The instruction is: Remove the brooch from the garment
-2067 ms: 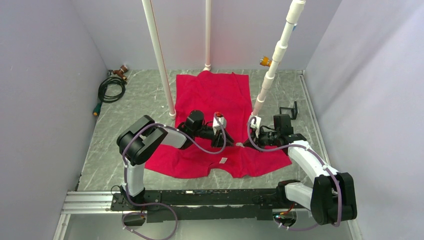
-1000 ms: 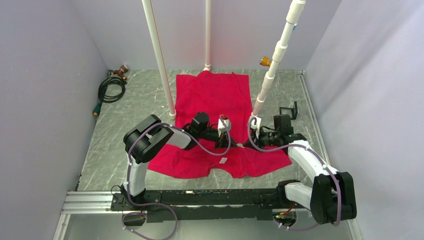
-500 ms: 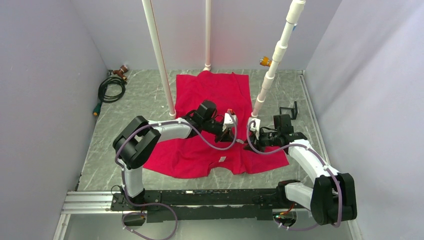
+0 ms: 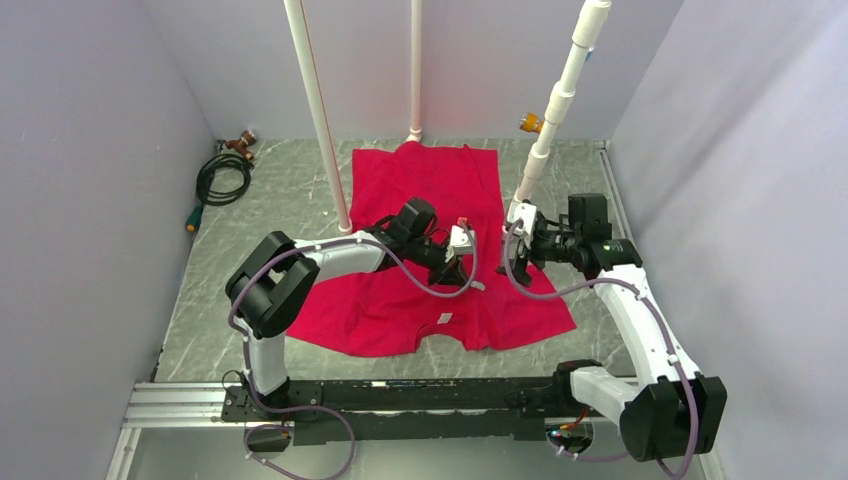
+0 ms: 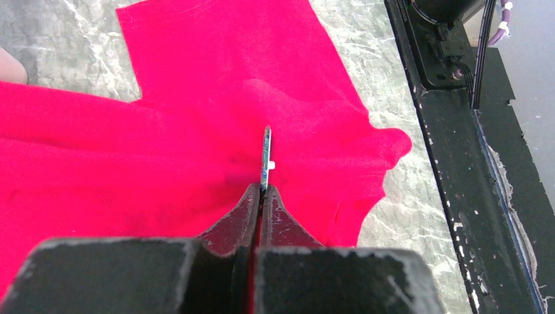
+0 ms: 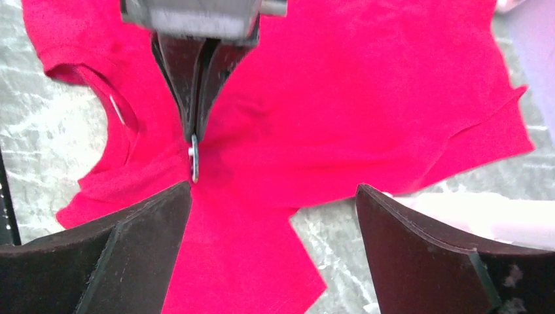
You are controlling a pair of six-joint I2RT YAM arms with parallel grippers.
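The garment (image 4: 420,190), a bright red T-shirt, lies spread on the grey marbled table (image 4: 270,190). Its white neck label (image 4: 447,320) is toward the near edge. My left gripper (image 5: 262,190) is shut on the brooch (image 5: 266,154), a thin disc seen edge-on with a small white stub on its side. In the right wrist view the brooch (image 6: 194,158) hangs from the left fingers (image 6: 196,85), and folds in the cloth (image 6: 366,98) run toward it. Whether it still touches the cloth I cannot tell. My right gripper (image 6: 273,190) is wide open above the shirt's right edge, holding nothing.
Three white pipes (image 4: 320,120) (image 4: 415,70) (image 4: 550,120) stand around the shirt's far end. A coiled black cable (image 4: 222,178) lies at the far left. A small black bracket (image 4: 578,220) sits right of the shirt. The black arm rail (image 5: 458,131) runs along the near edge.
The right gripper has opened wide, let go of the cloth and lifted back to the right. The left gripper, still shut on the brooch, has turned a little in place over the shirt.
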